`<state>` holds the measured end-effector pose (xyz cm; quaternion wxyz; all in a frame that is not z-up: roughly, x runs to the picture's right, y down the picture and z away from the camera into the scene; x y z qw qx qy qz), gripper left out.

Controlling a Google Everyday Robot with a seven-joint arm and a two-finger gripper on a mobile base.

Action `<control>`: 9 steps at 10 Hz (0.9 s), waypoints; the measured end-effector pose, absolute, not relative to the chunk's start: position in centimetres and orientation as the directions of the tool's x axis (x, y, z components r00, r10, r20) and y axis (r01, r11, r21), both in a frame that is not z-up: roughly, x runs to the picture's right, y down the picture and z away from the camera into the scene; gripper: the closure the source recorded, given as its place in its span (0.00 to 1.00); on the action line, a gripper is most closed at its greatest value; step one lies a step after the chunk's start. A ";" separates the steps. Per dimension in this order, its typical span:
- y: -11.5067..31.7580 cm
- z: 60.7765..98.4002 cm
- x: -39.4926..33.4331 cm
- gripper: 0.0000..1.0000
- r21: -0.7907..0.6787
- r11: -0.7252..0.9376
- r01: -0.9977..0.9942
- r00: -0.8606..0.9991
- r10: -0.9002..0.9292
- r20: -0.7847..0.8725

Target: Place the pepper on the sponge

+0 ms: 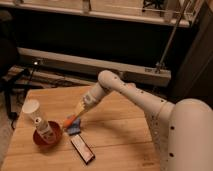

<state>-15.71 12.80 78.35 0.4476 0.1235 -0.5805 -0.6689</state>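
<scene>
The tool (76, 116) is low over the left part of the table (120, 142), at the end of the arm that reaches down from the right. It is clamped on the pepper (69, 121). The pepper sticks out from the tip of the tool toward the lower left, tilted, with its far end lower. The sponge (76, 130) lies flat on the table just under the tool, and the pepper is over its upper left edge. I cannot tell if they touch.

To the left of the tool, near it, stands a red-brown bowl (56, 138) with a white bottle (44, 127) upright inside. A white cup (31, 107) stands further left and behind the bowl. Below the tool, just past the sponge, lies a flat box (82, 149) with a pale top and dark edges.
</scene>
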 end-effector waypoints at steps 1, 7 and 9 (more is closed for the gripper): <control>13.0 78.9 -15.8 1.00 0.889 0.079 0.451 -0.571 -0.740 0.355; 13.9 81.7 -16.3 1.00 0.880 0.074 0.468 -0.583 -0.723 0.371; 14.2 81.9 -16.2 1.00 0.889 0.105 0.447 -0.576 -0.726 0.375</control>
